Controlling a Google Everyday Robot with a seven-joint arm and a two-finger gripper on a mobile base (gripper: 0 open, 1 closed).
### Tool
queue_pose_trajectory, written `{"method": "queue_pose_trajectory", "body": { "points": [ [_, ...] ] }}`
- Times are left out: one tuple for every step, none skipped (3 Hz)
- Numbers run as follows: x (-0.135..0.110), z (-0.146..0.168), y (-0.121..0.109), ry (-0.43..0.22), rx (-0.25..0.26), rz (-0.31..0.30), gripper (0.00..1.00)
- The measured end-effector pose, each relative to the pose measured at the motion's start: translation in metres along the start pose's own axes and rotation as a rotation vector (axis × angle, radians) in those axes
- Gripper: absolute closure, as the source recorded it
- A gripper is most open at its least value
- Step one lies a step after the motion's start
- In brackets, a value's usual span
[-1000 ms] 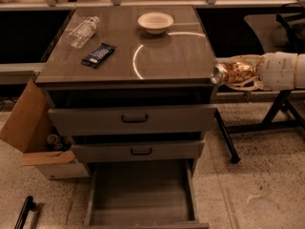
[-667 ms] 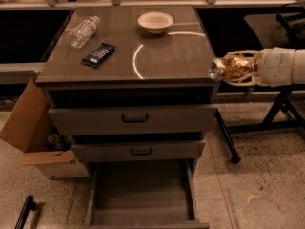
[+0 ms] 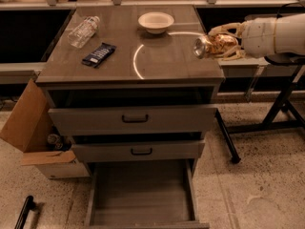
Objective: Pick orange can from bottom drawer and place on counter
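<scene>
step: place | gripper [image 3: 223, 43] clamped around orange can [image 3: 204, 46], can held sideways over the counter [image 3: 167, 63] at its right edge | bottom drawer [image 3: 140, 194] open | advice: move inward, short of bowl [image 3: 156, 21], tip upright, seat the can, then release

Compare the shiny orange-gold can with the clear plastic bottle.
The shiny orange-gold can is gripped by the pincer at the right edge of the glossy grey-brown counter; the clear plastic bottle lies loose at its back left. The can is opaque, the bottle see-through. Both are tipped sideways.
</scene>
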State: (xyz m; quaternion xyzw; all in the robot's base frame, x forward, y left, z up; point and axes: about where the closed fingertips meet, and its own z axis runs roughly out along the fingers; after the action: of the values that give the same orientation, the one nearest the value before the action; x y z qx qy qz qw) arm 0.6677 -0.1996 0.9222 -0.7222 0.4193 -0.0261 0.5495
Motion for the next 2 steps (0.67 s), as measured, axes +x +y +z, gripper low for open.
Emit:
{"method": "queue_pose_trajectory", "body": {
  "points": [
    [-0.004, 0.031, -0.013, -0.019, -0.059, 0.023, 1.00],
    [0.000, 0.060, -0.017, -0.031, -0.115, 0.072, 1.00]
  ]
}}
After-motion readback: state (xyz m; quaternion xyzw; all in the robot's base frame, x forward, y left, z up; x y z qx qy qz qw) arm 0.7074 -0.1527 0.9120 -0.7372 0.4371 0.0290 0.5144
